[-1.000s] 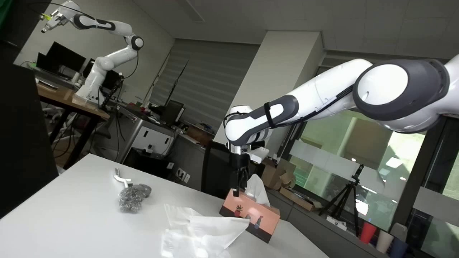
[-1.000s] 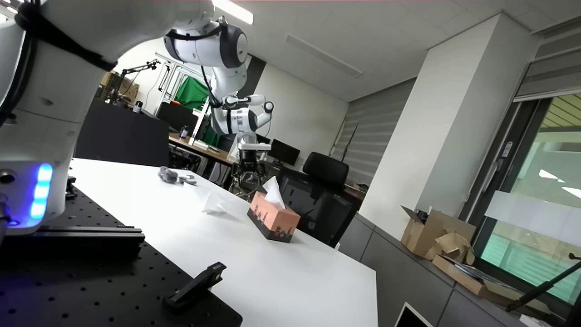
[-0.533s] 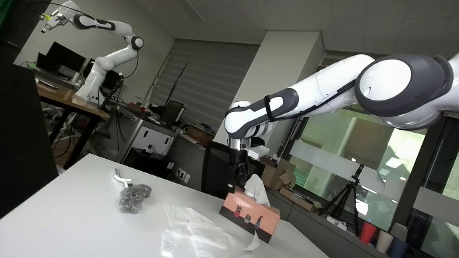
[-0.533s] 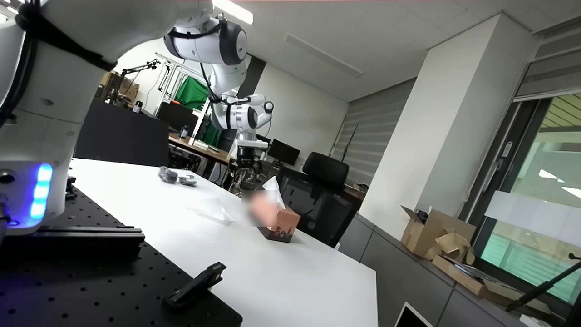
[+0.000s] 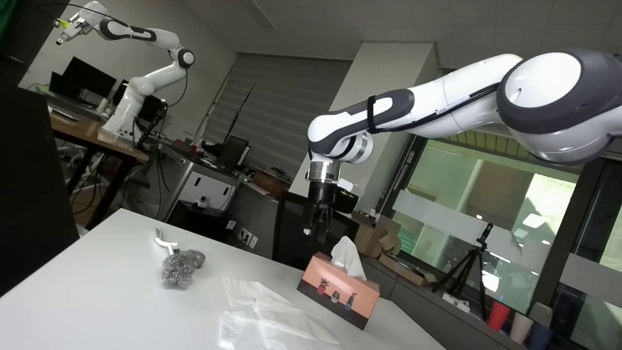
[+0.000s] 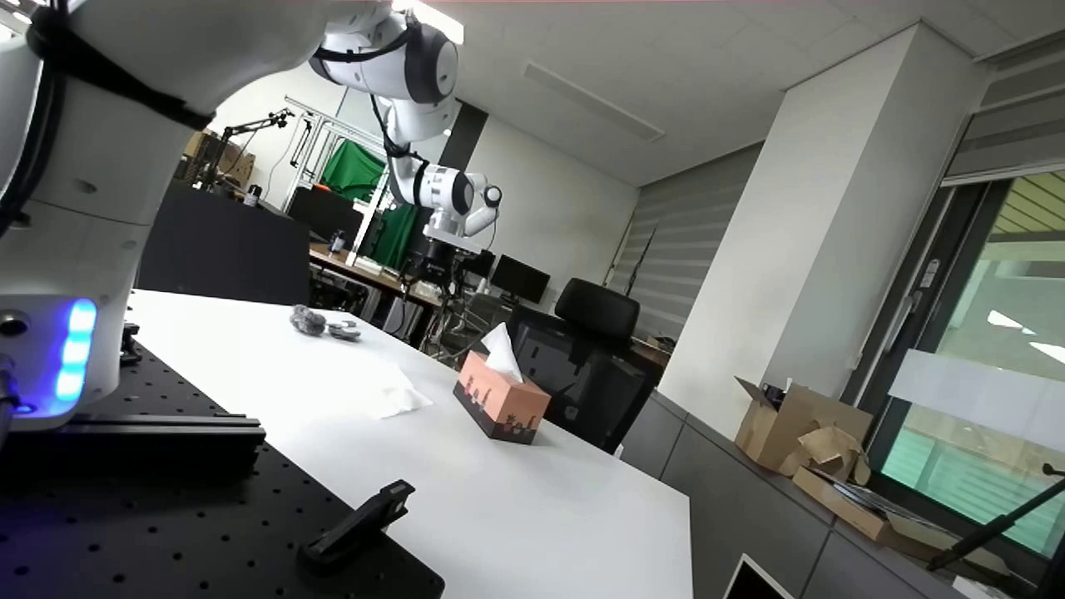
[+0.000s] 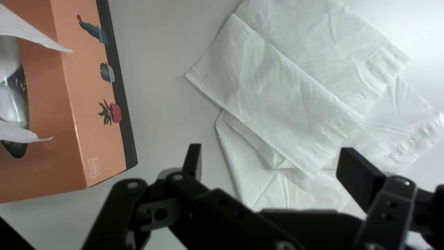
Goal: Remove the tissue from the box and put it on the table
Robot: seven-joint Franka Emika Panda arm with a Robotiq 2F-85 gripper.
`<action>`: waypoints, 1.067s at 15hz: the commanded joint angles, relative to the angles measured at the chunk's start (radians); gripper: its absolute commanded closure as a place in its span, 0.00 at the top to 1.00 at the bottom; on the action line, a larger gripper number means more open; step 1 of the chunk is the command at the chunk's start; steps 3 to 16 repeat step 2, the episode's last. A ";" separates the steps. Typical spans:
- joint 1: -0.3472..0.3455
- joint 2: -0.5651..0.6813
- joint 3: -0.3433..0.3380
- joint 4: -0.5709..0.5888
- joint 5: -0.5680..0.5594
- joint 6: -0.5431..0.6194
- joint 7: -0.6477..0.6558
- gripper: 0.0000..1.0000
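Wrist view: gripper (image 7: 272,168) spread, empty, lower centre; tissue (image 7: 277,93) lies right of centre. I advise retreating slowly upward.

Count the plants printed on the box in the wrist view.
3, down one side of the box: blue pot at top, striped pot midway, pink pot lowest. More may be hidden.

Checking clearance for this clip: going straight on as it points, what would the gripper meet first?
Probably the loose tissues on the table, ahead of the open gripper in the wrist view, though depth there is hard to judge.
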 commanded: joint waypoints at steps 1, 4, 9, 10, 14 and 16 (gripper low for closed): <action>-0.002 0.000 0.001 -0.002 0.000 0.000 -0.002 1.00; -0.003 0.000 0.001 -0.006 0.000 0.000 -0.003 1.00; -0.003 0.000 0.001 -0.006 0.000 0.000 -0.003 1.00; -0.003 0.000 0.001 -0.006 0.000 0.000 -0.003 1.00; -0.003 0.000 0.001 -0.006 0.000 0.000 -0.003 1.00; -0.003 0.000 0.001 -0.006 0.000 0.000 -0.003 1.00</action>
